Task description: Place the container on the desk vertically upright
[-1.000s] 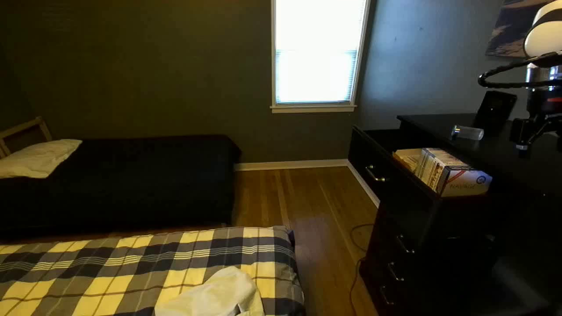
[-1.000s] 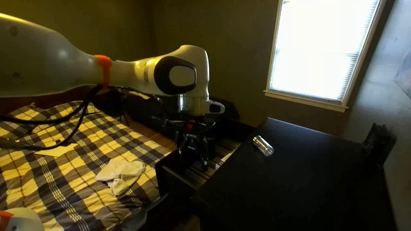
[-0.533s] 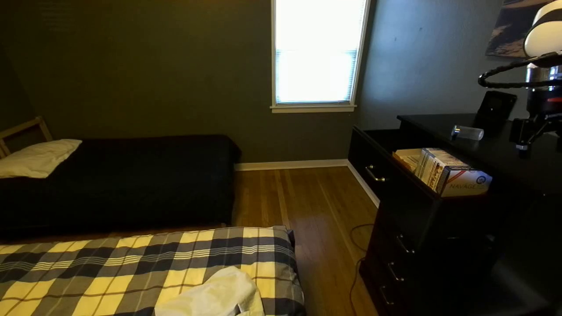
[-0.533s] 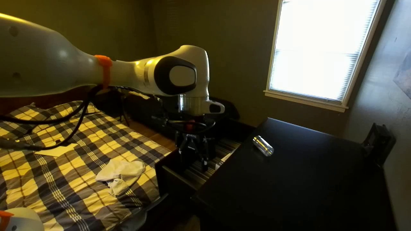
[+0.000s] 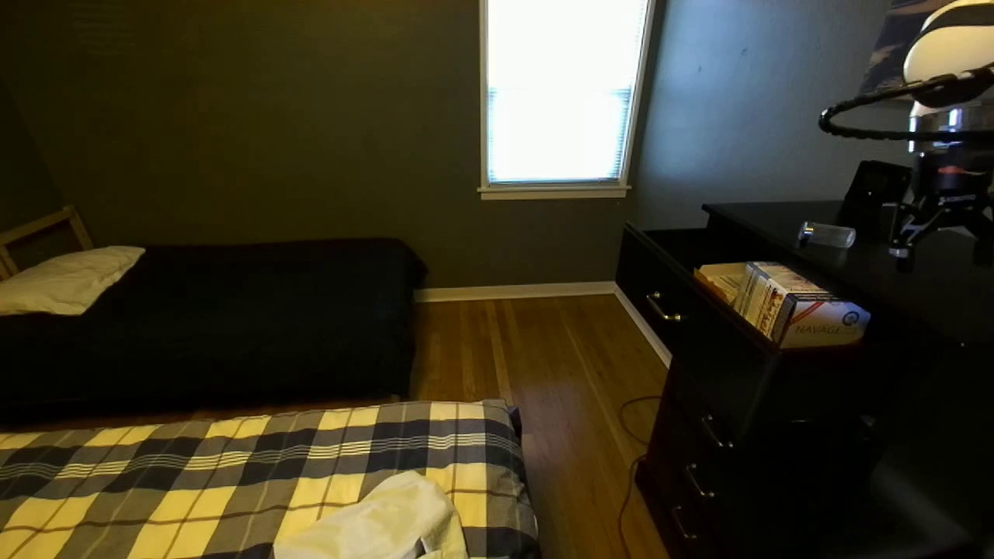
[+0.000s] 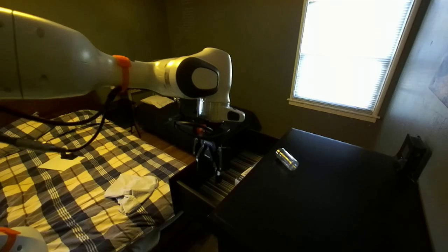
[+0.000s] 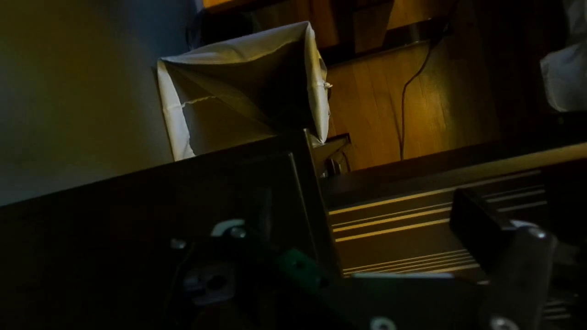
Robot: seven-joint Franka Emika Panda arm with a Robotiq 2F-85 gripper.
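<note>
Gripper [image 6: 208,170] fingers are spread, with nothing held between them, at the left in an exterior view, seen against the open drawer [image 6: 196,193]. Farther right, the container [image 6: 287,159] is found lying on its side on the desk [image 6: 336,203], near the drawer-side edge, untouched. No part of the uprighting is judged done; reaching, grasping, turning to vertical and releasing are all left. At far right, a dark object [image 6: 413,157] is placed well apart.
</note>
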